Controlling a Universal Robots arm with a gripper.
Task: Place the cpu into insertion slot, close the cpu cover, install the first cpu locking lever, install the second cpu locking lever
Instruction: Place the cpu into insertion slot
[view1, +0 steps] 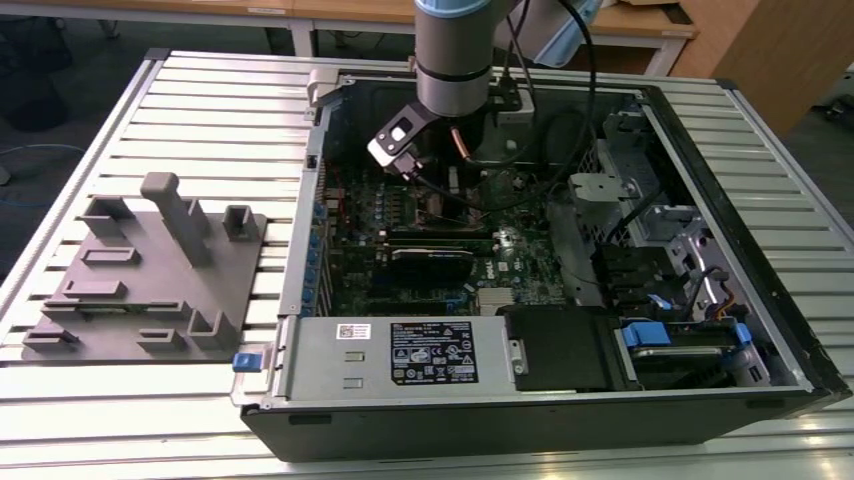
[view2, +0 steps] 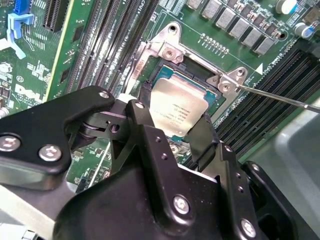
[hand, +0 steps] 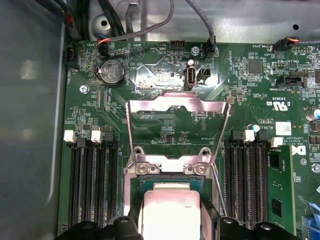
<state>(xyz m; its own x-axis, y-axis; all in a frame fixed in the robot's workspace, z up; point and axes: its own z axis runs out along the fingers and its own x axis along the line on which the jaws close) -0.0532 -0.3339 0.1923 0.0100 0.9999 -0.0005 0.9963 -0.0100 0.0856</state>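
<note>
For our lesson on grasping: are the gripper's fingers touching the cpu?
Touching. In the second wrist view the gripper has its fingers against opposite edges of the cpu, no gap showing.

We count one cpu (view2: 175, 107), one socket (view2: 192, 70) and one raised cover (hand: 177, 106), with two screws (hand: 141, 170) (hand: 199, 170) at its hinge. We also count one coin battery (hand: 112, 73), two banks of memory slots (hand: 92, 185) (hand: 247, 175), one case (view1: 534, 405), one fixture (view1: 147, 290) and one arm (view1: 457, 60).
</note>
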